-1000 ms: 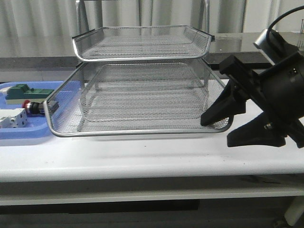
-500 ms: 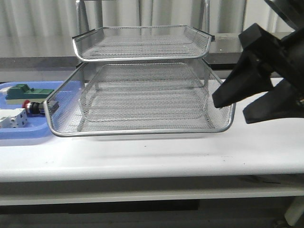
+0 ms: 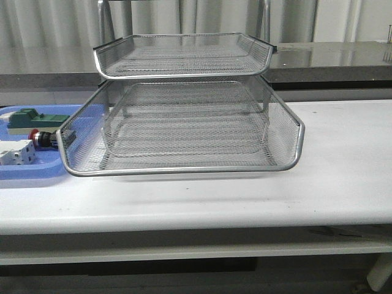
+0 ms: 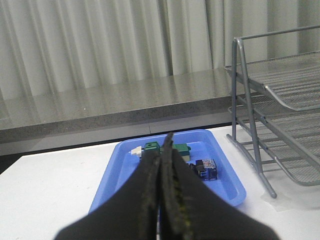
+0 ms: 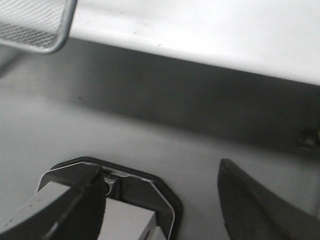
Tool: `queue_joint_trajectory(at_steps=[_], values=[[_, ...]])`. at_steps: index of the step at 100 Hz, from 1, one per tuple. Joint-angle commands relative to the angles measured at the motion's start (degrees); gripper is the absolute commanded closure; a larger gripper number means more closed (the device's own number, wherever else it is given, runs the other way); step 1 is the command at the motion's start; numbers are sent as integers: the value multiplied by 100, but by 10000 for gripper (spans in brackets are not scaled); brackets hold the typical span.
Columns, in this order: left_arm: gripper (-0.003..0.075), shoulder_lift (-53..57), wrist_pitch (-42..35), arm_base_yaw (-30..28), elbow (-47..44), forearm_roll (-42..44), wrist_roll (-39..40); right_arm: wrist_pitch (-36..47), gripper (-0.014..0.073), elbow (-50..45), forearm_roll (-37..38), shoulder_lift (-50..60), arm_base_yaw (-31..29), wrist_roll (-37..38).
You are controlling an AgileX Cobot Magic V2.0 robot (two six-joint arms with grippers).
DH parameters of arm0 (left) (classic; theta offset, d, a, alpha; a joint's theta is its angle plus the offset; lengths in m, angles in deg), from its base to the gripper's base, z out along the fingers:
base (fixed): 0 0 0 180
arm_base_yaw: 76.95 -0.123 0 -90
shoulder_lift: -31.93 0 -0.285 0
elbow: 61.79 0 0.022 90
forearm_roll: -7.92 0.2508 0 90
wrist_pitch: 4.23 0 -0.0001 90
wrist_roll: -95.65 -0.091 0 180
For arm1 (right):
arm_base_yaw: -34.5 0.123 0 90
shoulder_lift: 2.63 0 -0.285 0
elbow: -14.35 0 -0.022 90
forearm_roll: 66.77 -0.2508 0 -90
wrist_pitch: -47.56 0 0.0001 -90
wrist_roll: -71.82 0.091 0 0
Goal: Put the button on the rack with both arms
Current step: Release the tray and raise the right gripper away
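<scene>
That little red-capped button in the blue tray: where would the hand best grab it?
Probably around its black middle. The button lies on its side, so come from above and grip across its length. White blocks and a green-and-grey block crowd its sides in the blue tray.

A corner of the rack (image 5: 35,25) — mesh and chrome rim — sits above the table edge (image 5: 200,35); the right gripper (image 5: 160,200) shows fingers (image 5: 255,200) spread wide.
</scene>
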Motion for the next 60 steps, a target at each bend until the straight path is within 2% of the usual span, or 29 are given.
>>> queue_joint_trajectory(at_steps=[1,21,44,51,60], values=[[741,189,-438,-5,-188,-3,43,-120,106,332,629,474,-22,481],[741,189,-438,-5,-188,-3,43,-732,106,464,1310,1306,-22,1050],[741,189,-438,-5,-188,-3,43,-870,113,464,1443,2051,-22,1134],[741,189,-438,-5,-188,-3,43,-830,172,464,1443,2209,-22,1134],[741,189,-438,-5,-188,-3,43,-831,307,464,1443,2340,-22,1134]])
